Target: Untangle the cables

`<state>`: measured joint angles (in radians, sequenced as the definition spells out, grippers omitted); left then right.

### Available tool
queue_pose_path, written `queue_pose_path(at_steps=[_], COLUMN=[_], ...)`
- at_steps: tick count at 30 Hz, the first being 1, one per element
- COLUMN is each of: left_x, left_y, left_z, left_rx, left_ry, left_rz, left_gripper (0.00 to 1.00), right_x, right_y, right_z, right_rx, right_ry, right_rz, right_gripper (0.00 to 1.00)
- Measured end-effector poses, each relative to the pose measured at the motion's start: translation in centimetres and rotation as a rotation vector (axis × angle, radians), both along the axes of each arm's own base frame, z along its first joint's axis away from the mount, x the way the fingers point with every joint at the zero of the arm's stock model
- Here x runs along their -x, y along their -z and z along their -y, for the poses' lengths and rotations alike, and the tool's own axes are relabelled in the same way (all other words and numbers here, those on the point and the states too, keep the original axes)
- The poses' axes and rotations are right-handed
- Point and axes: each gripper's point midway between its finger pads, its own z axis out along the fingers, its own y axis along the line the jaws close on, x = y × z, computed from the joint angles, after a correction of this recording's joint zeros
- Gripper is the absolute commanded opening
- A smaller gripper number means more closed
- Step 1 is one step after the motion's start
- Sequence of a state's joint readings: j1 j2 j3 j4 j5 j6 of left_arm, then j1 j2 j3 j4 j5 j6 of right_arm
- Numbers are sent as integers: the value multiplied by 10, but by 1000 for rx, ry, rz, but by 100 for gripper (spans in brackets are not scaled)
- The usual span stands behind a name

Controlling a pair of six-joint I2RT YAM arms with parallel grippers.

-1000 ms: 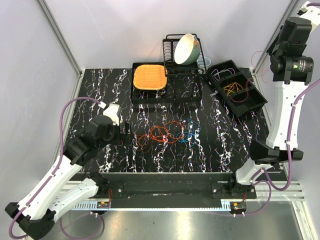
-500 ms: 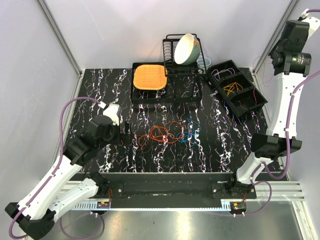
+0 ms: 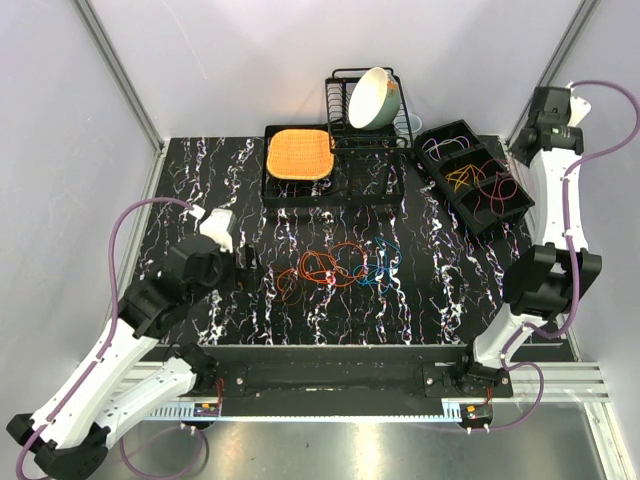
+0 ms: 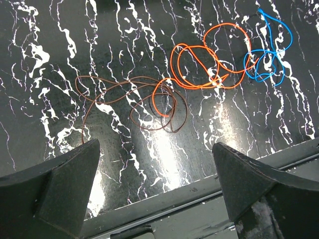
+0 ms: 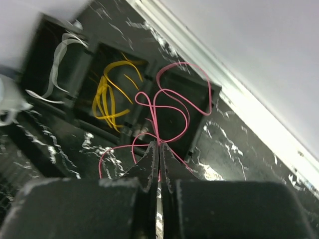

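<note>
The right pincer point(image 5: 159, 145) is closed tight, its two fingers pressed together on a thin red-pink cable point(image 5: 172, 107) nipped right at the tips. From that pinch the cable fans out in several loops. In the wrist view these show over the end compartment of a black three-part tray point(image 3: 490, 228) and over the dark desk point(image 3: 200, 180) just beside it (whether the loops rest on anything or hang free I cannot tell). The next compartment holds a yellow-orange cable point(image 5: 110, 94), and the far one a pale purple cable point(image 3: 440, 150). Seen from above, this arm reaches up high at the far right corner, beside the tray.

The left pincer point(image 4: 155, 148) stands spread wide with nothing between its fingers, low above the near left part of the desk. Ahead of it the other cables lie flat in a row near the desk's middle. A brown cable point(image 4: 124, 94) is closest and crosses one end of an orange cable point(image 4: 199, 64), whose loops overlap one another. Beyond that a blue cable point(image 4: 266, 55) touches the orange one's last loop. At the back of the desk stands a dish rack point(image 3: 340, 95) with a bowl point(image 3: 372, 97) tilted in it, and an orange mat point(image 3: 299, 153) lies to its left.
</note>
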<state>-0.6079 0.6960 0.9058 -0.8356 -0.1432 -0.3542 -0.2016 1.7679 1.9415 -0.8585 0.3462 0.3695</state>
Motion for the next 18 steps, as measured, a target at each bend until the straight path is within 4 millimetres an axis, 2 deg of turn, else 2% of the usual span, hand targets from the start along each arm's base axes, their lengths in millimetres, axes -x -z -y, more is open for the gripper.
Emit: queue_pose_path(at_steps=[4, 8, 14, 18], left_x=[1, 1, 1, 1], left_y=[-2, -3, -3, -3], left_z=[-1, -1, -1, -1], left_rx=[5, 7, 7, 7], left_ry=[0, -1, 0, 0], left_rz=[7, 11, 11, 11], left_gripper=[99, 99, 99, 99], right_x=[6, 9, 1, -7], right_y=[34, 52, 49, 47], right_z=[7, 13, 15, 9], right_rx=[-38, -65, -83, -124], right_ry=[42, 58, 49, 11], right_rz=[-51, -64, -23, 13], right_gripper=[0, 0, 0, 0])
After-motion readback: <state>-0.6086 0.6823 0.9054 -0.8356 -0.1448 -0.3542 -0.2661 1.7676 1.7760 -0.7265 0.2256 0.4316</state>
